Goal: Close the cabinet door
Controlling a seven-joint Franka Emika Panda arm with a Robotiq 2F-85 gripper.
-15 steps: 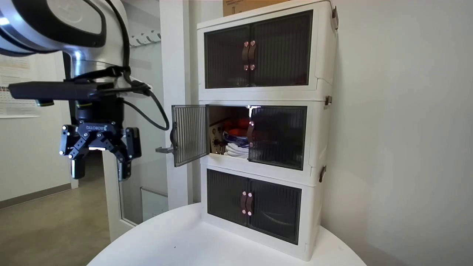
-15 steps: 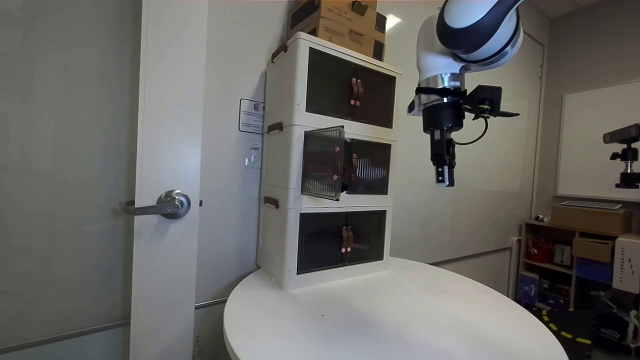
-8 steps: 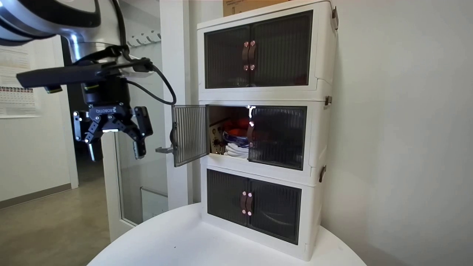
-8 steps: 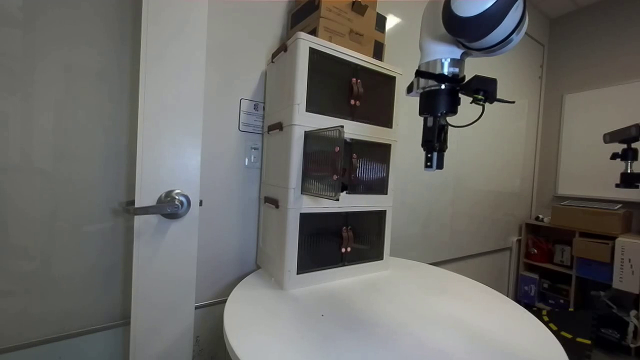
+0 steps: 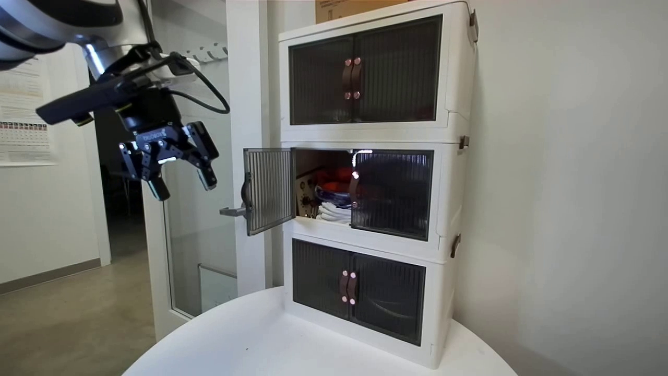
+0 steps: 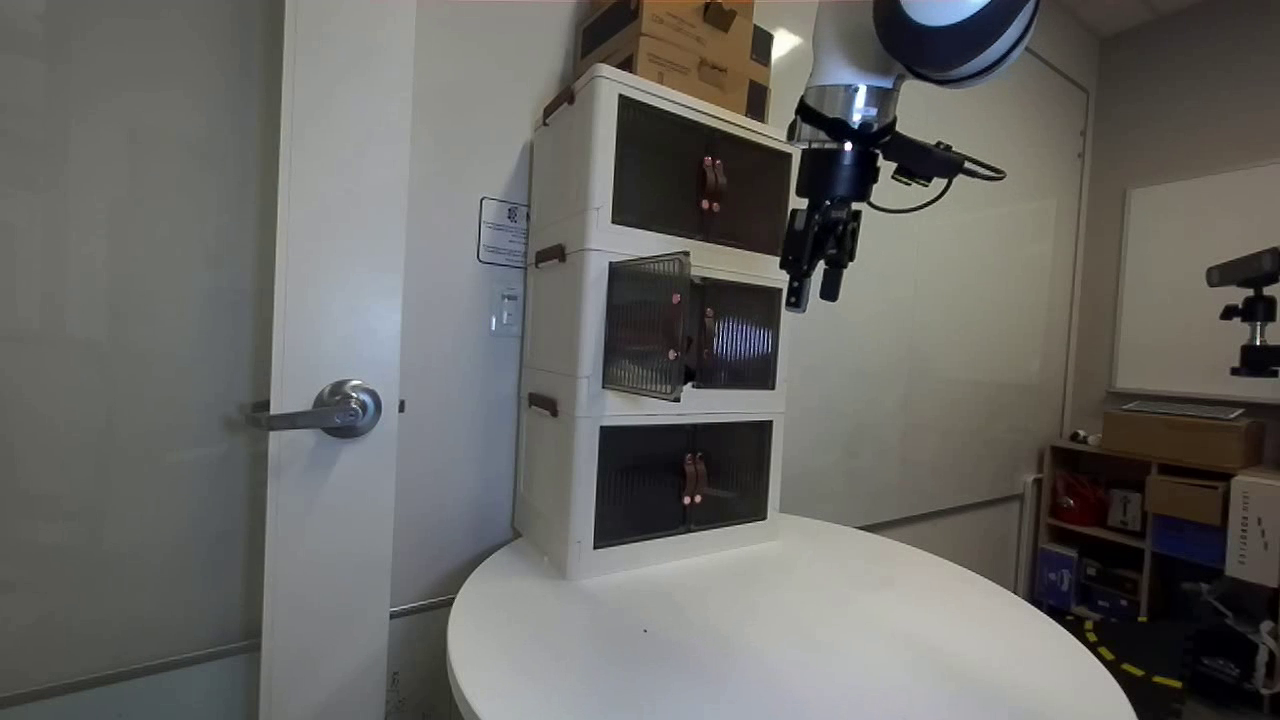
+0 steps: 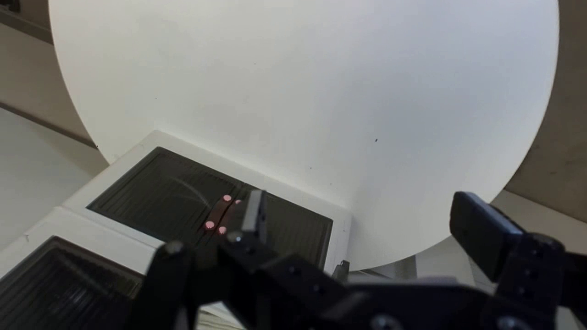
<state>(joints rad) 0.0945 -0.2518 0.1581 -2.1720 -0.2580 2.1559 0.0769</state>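
The cabinet door [image 5: 270, 190] is a ribbed smoky panel on the left of the middle tier. It stands swung outward in both exterior views [image 6: 643, 325], with its dark handle at the free edge. My gripper [image 5: 183, 184] is open and empty, tilted, left of the door and apart from it. In an exterior view the gripper [image 6: 814, 288] hangs to the right of the middle tier. In the wrist view the gripper [image 7: 367, 213] has its fingers wide apart, and most of the middle tier's left side is hidden behind it.
The white three-tier cabinet [image 5: 365, 133] stands on a round white table [image 6: 800, 630]. The middle tier's right door [image 5: 394, 193] is shut or nearly so. Folded cloth [image 5: 334, 212] shows inside. Cardboard boxes [image 6: 690, 60] sit on top. A room door with a lever handle [image 6: 345, 408] stands nearby.
My gripper has risen, moved towards the cabinet and tilted, so its fingers point more towards the door side. It stays open. The cabinet door has not moved.
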